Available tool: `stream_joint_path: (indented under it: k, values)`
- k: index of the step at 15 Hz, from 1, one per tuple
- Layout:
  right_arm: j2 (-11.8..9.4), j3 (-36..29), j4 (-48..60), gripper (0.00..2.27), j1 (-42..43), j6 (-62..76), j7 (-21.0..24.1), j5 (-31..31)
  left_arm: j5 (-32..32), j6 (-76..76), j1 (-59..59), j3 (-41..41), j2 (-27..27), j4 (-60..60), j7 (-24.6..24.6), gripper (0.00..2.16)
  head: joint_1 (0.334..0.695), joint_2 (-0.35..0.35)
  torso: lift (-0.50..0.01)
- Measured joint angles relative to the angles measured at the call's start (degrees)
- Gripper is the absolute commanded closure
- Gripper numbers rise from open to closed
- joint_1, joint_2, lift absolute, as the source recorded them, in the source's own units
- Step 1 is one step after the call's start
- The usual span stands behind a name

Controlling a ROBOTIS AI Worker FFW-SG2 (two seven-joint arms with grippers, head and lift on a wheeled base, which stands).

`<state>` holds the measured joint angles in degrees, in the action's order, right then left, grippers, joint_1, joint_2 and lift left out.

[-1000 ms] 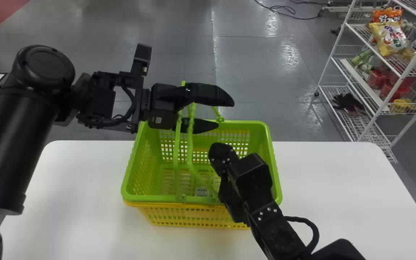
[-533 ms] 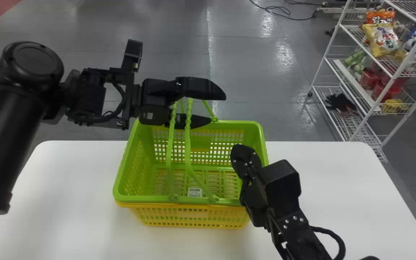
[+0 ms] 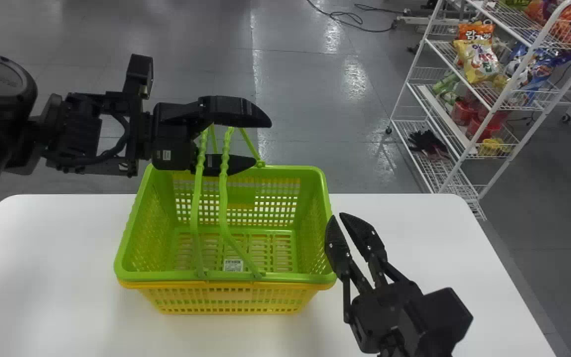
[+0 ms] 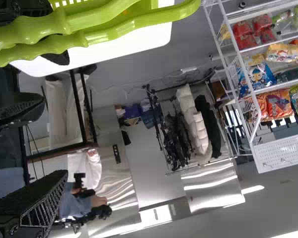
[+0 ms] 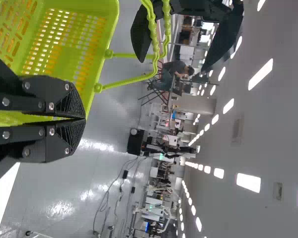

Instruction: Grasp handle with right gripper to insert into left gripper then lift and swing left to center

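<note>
- The green basket (image 3: 166, 276) sits in a yellow basket (image 3: 231, 297) on the white table (image 3: 404, 223), at its far edge and left of the middle.
- Its two handles (image 3: 223, 196) are raised, their grips side by side and a little apart.
- The left gripper (image 3: 264, 142) is over the far left part of the green basket, pointing right. It is wide open, and the handles rise into the space between its fingers — around them, not clamped.
- In the left wrist view the two fingers stand well apart, with the handles' ribbed grips close by.
- The right gripper (image 3: 338, 215) is just beside the basket's right side, over the table, pointing far and slightly left. It is open only narrowly, tips close to each other, and has hold of nothing.
- Far right, on the floor, is a white wire rack (image 3: 439, 116) with snack bags (image 3: 479, 59) on an upper shelf and dark gloves (image 3: 427, 141) on a low one — a black cable (image 3: 335, 15) lies on the floor, left of its far end.
</note>
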<state>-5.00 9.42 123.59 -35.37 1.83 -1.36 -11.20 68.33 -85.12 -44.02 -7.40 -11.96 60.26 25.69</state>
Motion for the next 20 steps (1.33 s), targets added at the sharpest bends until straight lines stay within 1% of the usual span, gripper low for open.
stream_joint_path:
  k: [6, 9, 13, 16, 20]
  values:
    - [0.39, -2.26, -5.18, 0.10, -3.81, 11.45, 0.05, 2.24, 4.62, -1.54, -2.77, -0.65, 0.10, -3.84, -4.21, 0.02, 0.695, -0.174, -0.093]
    - [0.46, -3.47, -7.17, 0.10, -5.02, 16.51, 0.04, 3.65, 7.20, -3.59, -4.67, -0.85, 0.11, -7.25, -5.13, 0.02, 0.695, -0.187, -0.093]
    - [0.60, -4.19, -9.30, 0.10, -5.33, 20.25, -0.02, 5.01, 10.17, -4.71, -7.08, -1.28, 0.52, -12.52, -5.55, 0.02, 0.695, -0.202, -0.093]
    - [0.79, -4.64, -10.47, 0.08, -5.33, 22.35, -0.04, 5.50, 11.82, -4.84, -8.81, -1.53, 0.61, -13.59, -7.90, 0.02, 0.695, -0.208, -0.093]
    - [1.03, -5.09, -12.32, 0.08, -5.33, 25.32, -0.11, 6.35, 14.48, -4.84, -13.94, -1.64, 0.54, -16.45, -10.70, 0.02, 0.695, -0.209, -0.093]
